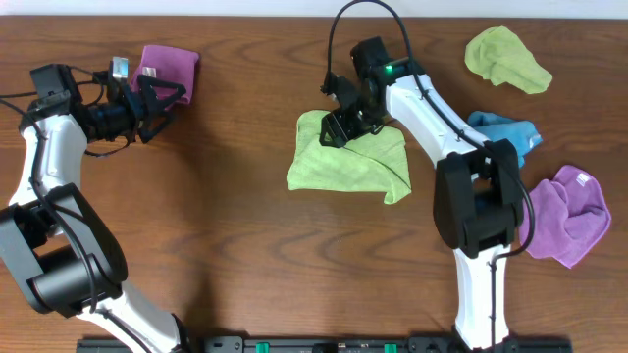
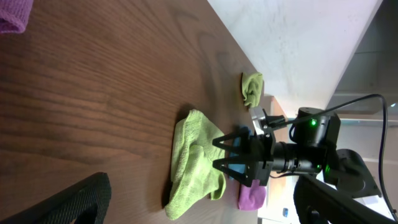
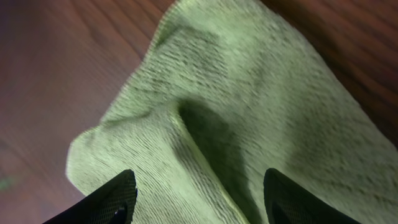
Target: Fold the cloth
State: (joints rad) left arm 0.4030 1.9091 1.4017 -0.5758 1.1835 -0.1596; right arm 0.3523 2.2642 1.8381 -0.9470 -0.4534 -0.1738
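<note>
Cloth point(image 1: 343, 162) of bright lime green lies near the middle of the table point(image 1: 226, 196), a little toward the right arm. It is not flat. In the overhead view its right part is doubled over on itself, and its lower right corner hangs down in a point.

We see the right gripper point(image 1: 339, 123) directly above the far edge of the cloth. From the right wrist camera its two fingertips point(image 3: 118, 199) stand well apart. Between them the cloth point(image 3: 249, 93) shows a raised crease with a dark shadow beside it. The fingers do not pinch this crease, so we judge that the jaws are parted and hold nothing. The left wrist view agrees: the right gripper point(image 2: 231, 155) is spread over the cloth point(image 2: 193, 155).

We find the left gripper point(image 1: 167, 98) far away, at the left end of the table. Its jaws are spread wide and empty, just beside a purple cloth point(image 1: 169, 67).

On the right side lie three more: an olive cloth point(image 1: 505, 59) at the far edge, a blue cloth point(image 1: 510, 132) partly under the right arm, and a second purple cloth point(image 1: 569, 211) nearer to the front. All three are well apart from the lime one.
</note>
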